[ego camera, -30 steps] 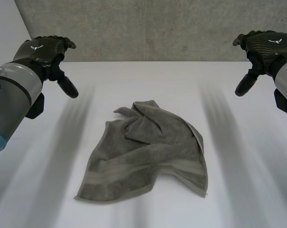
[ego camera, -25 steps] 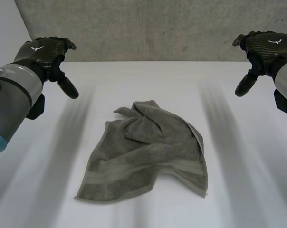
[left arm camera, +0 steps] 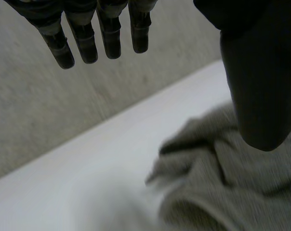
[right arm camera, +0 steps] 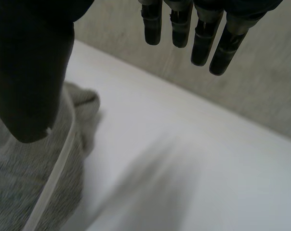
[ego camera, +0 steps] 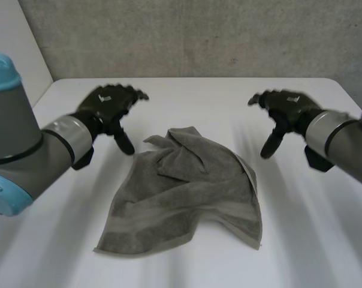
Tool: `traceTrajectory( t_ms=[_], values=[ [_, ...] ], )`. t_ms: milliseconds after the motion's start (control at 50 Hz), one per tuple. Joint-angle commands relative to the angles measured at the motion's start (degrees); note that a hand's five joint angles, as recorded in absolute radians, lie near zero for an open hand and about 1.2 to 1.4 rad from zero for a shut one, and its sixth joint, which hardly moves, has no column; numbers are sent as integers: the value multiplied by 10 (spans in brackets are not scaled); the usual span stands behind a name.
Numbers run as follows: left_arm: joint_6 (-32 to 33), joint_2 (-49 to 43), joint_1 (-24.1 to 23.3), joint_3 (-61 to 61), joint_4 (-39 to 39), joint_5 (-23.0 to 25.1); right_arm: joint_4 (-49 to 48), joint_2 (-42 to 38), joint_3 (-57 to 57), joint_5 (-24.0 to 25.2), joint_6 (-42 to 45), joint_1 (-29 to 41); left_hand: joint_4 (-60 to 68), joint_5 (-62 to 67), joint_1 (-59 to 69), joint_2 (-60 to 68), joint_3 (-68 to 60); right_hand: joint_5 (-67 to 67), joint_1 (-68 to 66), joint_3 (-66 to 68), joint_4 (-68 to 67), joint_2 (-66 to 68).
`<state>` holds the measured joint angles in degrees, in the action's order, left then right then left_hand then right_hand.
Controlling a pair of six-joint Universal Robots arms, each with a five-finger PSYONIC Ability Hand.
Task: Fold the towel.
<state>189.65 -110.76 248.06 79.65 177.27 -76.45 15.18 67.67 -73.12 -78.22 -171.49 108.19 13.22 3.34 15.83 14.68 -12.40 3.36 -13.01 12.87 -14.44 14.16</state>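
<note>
Here, from the head camera, a crumpled grey towel (ego camera: 187, 192) lies in the middle of the white bench (ego camera: 187, 99). Its far part is bunched into folds and its near edge is spread flatter. The left hand (ego camera: 109, 105) hovers just beside the towel's far left edge. The right hand (ego camera: 287, 111) hovers near its far right edge. Both hands are loosely spread with thumbs pointing down, and neither grips the cloth. A grey concrete wall (ego camera: 199, 36) stands behind the bench.

From the left wrist, the fingers (left arm camera: 83, 41) hang straight, well apart from the thumb (left arm camera: 258, 86), holding nothing. The towel's rumpled corner lies below the thumb.

From the right wrist, the fingers are likewise straight, wide of the thumb and empty. The towel's edge lies under the thumb, and bare bench lies at the fingertips.
</note>
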Motion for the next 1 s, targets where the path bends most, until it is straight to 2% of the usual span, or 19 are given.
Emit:
traceTrajectory(
  t_ms=[20,160,200,220,260,280,320,360,440,540,660,700,840,880,920,940,960,980,1000],
  values=[
    [63,-59,5,23,-3,3,-3,-101,10,3,-45,10,-32,-1,-26,-14,24,-34,30,-29,44,-42],
    [84,-100,5,23,-3,1,-7,-155,16,3,-76,39,-32,23,-2,9,24,-34,30,-29,44,-42],
    [85,-108,1,23,-3,2,-9,-170,17,3,-82,42,-32,139,115,126,24,57,-61,-29,44,49],
    [85,-108,1,23,-3,2,-9,-170,17,3,-82,42,-32,140,115,127,24,58,-62,-29,44,50],
    [85,-111,-5,25,-4,3,-12,-171,19,4,-82,50,-32,396,371,383,24,267,-271,-29,44,259],
    [85,-111,-5,25,-4,3,-12,-171,19,4,-82,50,-32,398,373,384,24,268,-272,-29,44,260],
    [78,-108,-7,29,-7,3,-23,-170,30,4,-81,55,-32,649,624,636,24,657,-660,-29,44,649],
    [78,-105,-10,32,-10,3,-32,-167,36,7,-75,57,-32,666,642,653,24,666,-670,-29,44,658],
    [77,-95,-18,37,-17,3,-52,-161,60,28,-70,57,-32,667,642,653,24,666,-670,-29,44,658],
    [70,-50,-29,42,-36,-1,-67,-143,177,80,-35,55,-32,667,642,653,24,666,-670,-29,44,658],
    [-24,34,-41,58,-43,-2,-72,-173,279,98,2,69,-32,667,642,653,24,666,-670,-29,44,658],
    [-82,77,-47,74,-40,0,-75,-205,338,100,34,72,-32,667,642,653,24,666,-670,-29,44,658],
    [-168,99,-73,103,-3,0,-74,-276,378,98,77,79,-32,667,642,653,24,666,-670,-29,44,658],
    [-181,94,-90,107,11,0,-70,-291,375,98,87,83,-32,667,642,653,24,596,-600,-29,44,588],
    [-196,61,-124,112,45,-2,-62,-312,358,95,119,88,-32,667,642,653,24,203,-207,-29,44,195],
    [-196,61,-124,112,45,-2,-62,-312,358,95,119,88,-32,667,642,653,24,201,-205,-29,44,193],
    [-199,38,-142,111,59,-6,-61,-319,351,90,139,88,-32,667,642,653,24,51,-55,-29,44,43],
    [-200,18,-157,109,67,-14,-61,-321,347,82,155,87,-32,667,642,653,24,-24,20,-29,44,-32],
    [-200,18,-158,109,67,-14,-61,-321,347,82,155,87,-32,667,642,653,24,-24,21,-29,44,-32]
  ],
)
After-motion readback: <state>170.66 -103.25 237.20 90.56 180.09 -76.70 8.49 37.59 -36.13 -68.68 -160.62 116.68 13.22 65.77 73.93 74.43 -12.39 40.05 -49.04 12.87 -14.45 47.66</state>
